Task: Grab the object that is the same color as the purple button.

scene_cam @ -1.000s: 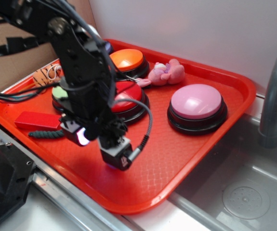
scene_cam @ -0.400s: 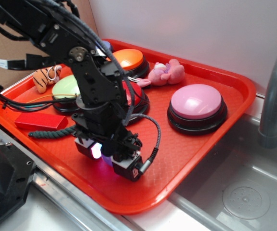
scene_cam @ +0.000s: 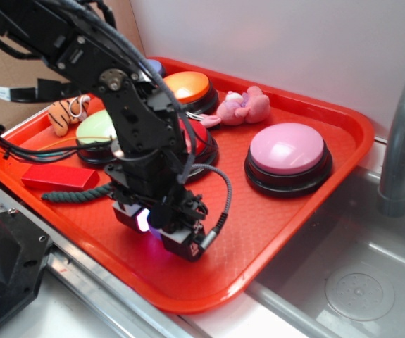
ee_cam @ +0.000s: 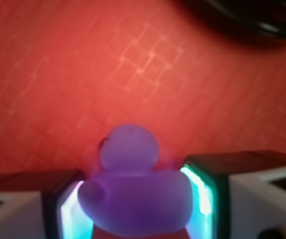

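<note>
The object (ee_cam: 133, 189), a small glossy purple lumpy toy, sits between my gripper's (ee_cam: 135, 201) two glowing pads, and its sides touch both. In the exterior view my gripper (scene_cam: 154, 229) is down on the front part of the red tray (scene_cam: 272, 211), shut on the toy. There the fingers hide most of the toy and only a violet glow shows. Only a sliver of the purple button (scene_cam: 154, 67) shows behind the arm, at the tray's far left corner.
On the tray stand a pink button (scene_cam: 287, 149), an orange button (scene_cam: 185, 86), a red button (scene_cam: 195, 141) and a green button (scene_cam: 93, 128). A pink plush (scene_cam: 244, 105), a tiger toy (scene_cam: 67, 113), a red block (scene_cam: 60, 176) and a dark rope (scene_cam: 75, 193) lie around. A sink (scene_cam: 357, 282) and faucet (scene_cam: 403, 141) are on the right.
The arm has lowered towards the tray's front, uncovering the green button and the tiger toy. Over the last half second the gripper has shifted only slightly.
</note>
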Motion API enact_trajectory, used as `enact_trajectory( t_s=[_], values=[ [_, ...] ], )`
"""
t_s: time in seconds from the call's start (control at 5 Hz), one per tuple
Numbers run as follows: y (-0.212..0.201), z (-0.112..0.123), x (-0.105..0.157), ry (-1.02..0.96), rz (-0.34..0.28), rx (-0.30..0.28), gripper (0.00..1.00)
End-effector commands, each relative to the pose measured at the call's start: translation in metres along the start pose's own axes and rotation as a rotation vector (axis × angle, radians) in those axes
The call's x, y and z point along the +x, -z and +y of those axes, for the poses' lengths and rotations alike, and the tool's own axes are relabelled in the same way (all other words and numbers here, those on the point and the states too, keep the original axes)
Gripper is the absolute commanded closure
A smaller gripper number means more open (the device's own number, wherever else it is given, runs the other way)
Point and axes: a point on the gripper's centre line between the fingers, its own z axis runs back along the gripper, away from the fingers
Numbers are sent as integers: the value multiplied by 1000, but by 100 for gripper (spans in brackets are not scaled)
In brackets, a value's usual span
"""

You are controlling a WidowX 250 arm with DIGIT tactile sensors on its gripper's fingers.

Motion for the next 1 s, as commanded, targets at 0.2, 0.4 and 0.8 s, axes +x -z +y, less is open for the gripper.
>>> enact_trajectory(
  t_s=[0.2, 0.4, 0.8],
  values=[
    [-95, 32, 35, 178, -10, -33, 100],
    [-125, 48, 43, 175, -33, -56, 100],
    [-159, 57, 51, 131, -116, -118, 100]
  ],
)
